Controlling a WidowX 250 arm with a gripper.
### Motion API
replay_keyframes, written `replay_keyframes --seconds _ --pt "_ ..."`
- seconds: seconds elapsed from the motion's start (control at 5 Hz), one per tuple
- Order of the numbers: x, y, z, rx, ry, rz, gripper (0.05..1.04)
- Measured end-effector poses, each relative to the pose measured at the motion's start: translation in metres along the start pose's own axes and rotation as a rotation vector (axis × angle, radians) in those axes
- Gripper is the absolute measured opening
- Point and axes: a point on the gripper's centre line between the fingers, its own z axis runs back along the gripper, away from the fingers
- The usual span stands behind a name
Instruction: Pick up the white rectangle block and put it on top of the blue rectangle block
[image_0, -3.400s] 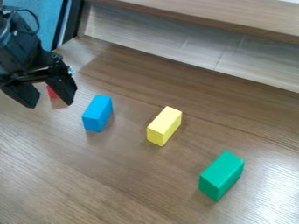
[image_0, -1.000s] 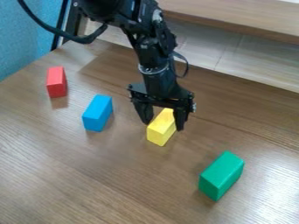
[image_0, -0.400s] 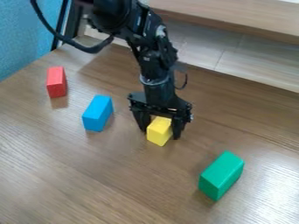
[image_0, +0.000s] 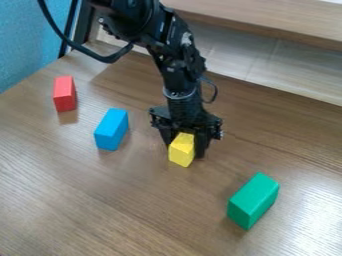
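Note:
The gripper (image_0: 184, 149) is low over the middle of the table, its fingers closed on the two sides of a yellow rectangular block (image_0: 181, 150), which rests on the wood. The blue rectangle block (image_0: 111, 129) lies to the left of the gripper, apart from it. I see no white block; the one between the fingers looks yellow, and its rear part is hidden by the gripper.
A red block (image_0: 65, 93) stands at the upper left, beyond the blue one. At the lower right is a green block (image_0: 253, 200). A raised wooden ledge (image_0: 267, 25) runs along the back of the table (image_0: 100, 210).
From the upper left, the gripper came across to the yellow block and lowered around it. Its fingers have since drawn together on the block. The blocks look unmoved.

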Motion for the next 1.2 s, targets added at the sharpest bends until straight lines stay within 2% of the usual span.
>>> replay_keyframes --seconds 0.2,0.4,0.6,0.8,1.2 --pt "-0.001 0.001 -0.001 0.005 -0.008 0.004 0.603" --pt "-0.005 0.002 -0.001 0.007 -0.006 0.014 0.603" --pt "-0.012 0.001 0.014 -0.010 0.007 0.014 0.603" --pt "-0.008 0.024 0.044 -0.029 -0.027 0.104 0.603" --pt "-0.012 0.067 0.062 -0.022 -0.011 0.228 0.603"
